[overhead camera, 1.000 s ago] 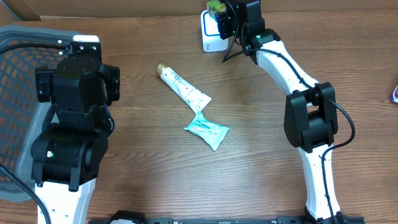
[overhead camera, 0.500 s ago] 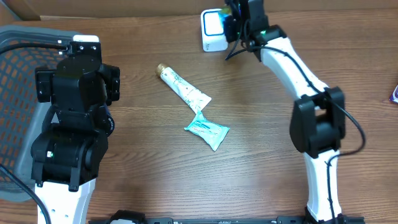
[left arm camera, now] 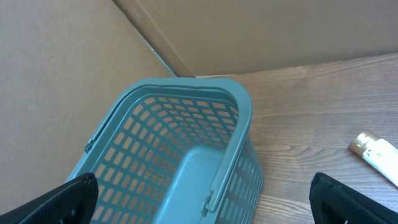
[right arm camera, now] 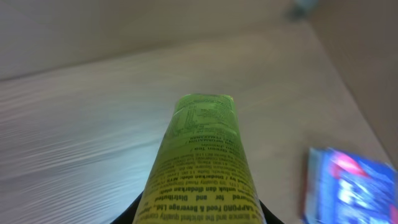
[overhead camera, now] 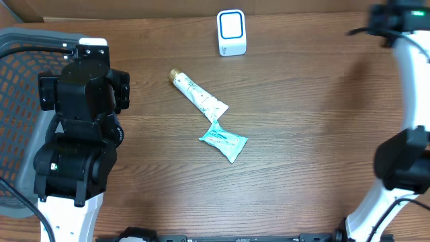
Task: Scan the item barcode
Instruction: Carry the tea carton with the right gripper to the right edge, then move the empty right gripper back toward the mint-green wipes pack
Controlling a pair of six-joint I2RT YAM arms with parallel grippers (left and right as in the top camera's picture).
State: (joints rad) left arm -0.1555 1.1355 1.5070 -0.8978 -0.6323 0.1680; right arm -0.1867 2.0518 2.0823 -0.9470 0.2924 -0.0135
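My right gripper is shut on the item, a yellow-green tube with black print that fills the middle of the right wrist view. Its barcode does not show. In the overhead view the right arm reaches to the far back right corner, well away from the white scanner at the back centre; the item itself is hidden there. My left gripper stands wide open above the teal basket, holding nothing.
A white tube with a gold cap and a teal packet lie mid-table. The basket sits at the left edge beside the left arm. A blue packet lies under the right gripper, near the table's right edge.
The right arm has swung from the scanner at the back centre to the far back right corner, carrying the yellow-green tube. The left arm has not moved.
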